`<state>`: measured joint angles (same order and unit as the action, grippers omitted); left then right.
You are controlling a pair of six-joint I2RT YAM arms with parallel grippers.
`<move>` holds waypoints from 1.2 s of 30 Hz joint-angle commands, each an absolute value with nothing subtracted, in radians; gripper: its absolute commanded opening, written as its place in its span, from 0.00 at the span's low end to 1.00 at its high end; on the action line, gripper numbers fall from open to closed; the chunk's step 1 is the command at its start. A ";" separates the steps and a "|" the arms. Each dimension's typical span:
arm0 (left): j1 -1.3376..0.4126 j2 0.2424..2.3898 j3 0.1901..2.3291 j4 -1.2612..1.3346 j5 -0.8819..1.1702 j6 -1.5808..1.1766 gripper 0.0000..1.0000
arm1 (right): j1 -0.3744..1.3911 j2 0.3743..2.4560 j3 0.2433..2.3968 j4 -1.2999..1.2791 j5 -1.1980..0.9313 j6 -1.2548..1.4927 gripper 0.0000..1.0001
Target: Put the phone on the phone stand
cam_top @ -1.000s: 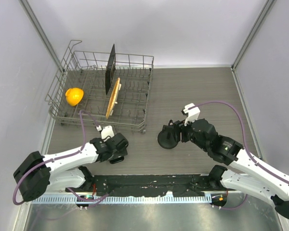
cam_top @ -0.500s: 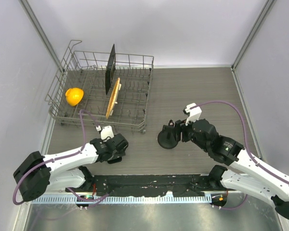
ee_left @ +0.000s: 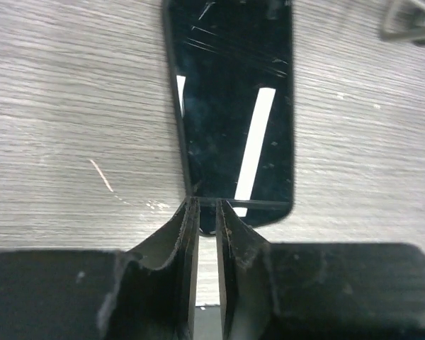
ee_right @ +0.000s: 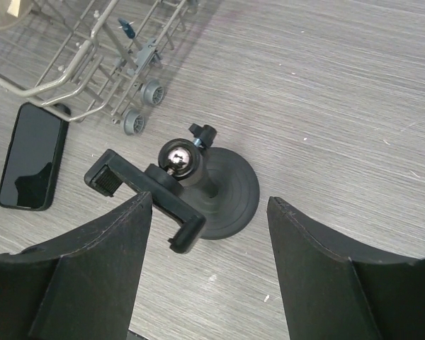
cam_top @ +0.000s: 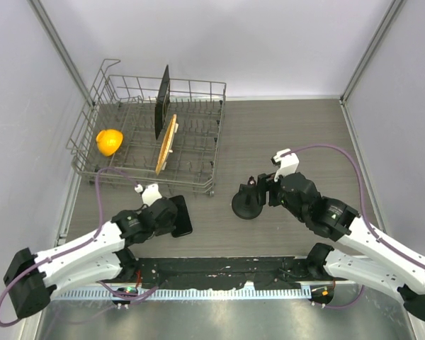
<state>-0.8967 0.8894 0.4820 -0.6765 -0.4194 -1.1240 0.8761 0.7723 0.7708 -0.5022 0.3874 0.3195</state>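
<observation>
The phone (cam_top: 182, 216) lies flat, screen up, on the table just in front of the dish rack's near right corner. It also shows as the phone (ee_left: 234, 106) and the phone (ee_right: 30, 157). My left gripper (cam_top: 170, 220) (ee_left: 207, 212) is shut, its tips at the phone's near short edge with only a thin slit between the fingers and nothing pinched. The phone stand (cam_top: 248, 205) (ee_right: 230, 188) sits mid-table on its round base, its clamp arm (ee_right: 145, 191) tilted left. My right gripper (cam_top: 261, 194) (ee_right: 209, 200) hangs open to the right of it, touching nothing.
A wire dish rack (cam_top: 103, 177) (ee_right: 78, 64) fills the back left. It holds an orange object (cam_top: 109, 141), an upright black square plate (cam_top: 162, 99) and a tan plate (cam_top: 166, 145). Its caster wheels (ee_right: 145, 106) stand to the left of the stand. Walls enclose the table's sides.
My left arm rose and turned a little, and its jaws went from wide open to shut, uncovering the phone. My right gripper opened a little wider to the right of the stand.
</observation>
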 commanded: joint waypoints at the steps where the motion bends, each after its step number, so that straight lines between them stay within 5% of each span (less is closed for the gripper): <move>1: -0.899 0.787 0.512 -0.679 -0.351 -1.085 0.12 | 0.873 0.721 0.811 -0.495 0.446 0.319 0.72; 3: -0.897 0.761 0.515 -0.696 -0.338 -1.095 0.02 | 0.873 0.713 0.811 -0.491 0.437 0.325 0.72; 5: -0.897 0.756 0.523 -0.721 -0.337 -1.098 0.11 | 0.874 0.713 0.815 -0.491 0.423 0.327 0.72; 9: -0.897 0.796 0.552 -0.724 -0.347 -1.083 1.00 | 0.874 0.716 0.822 -0.502 0.407 0.318 0.72; 23: -0.899 1.233 0.750 -0.709 -0.498 -1.085 1.00 | 0.873 0.684 0.805 -0.495 0.413 0.310 0.72; 36: -0.899 1.354 0.716 -0.585 -0.520 -1.078 1.00 | 0.873 0.678 0.788 -0.486 0.416 0.311 0.72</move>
<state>-0.9009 1.3334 0.7376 -0.6594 -0.4713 -1.0641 0.8745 0.6853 0.7773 -0.5098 0.3996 0.3168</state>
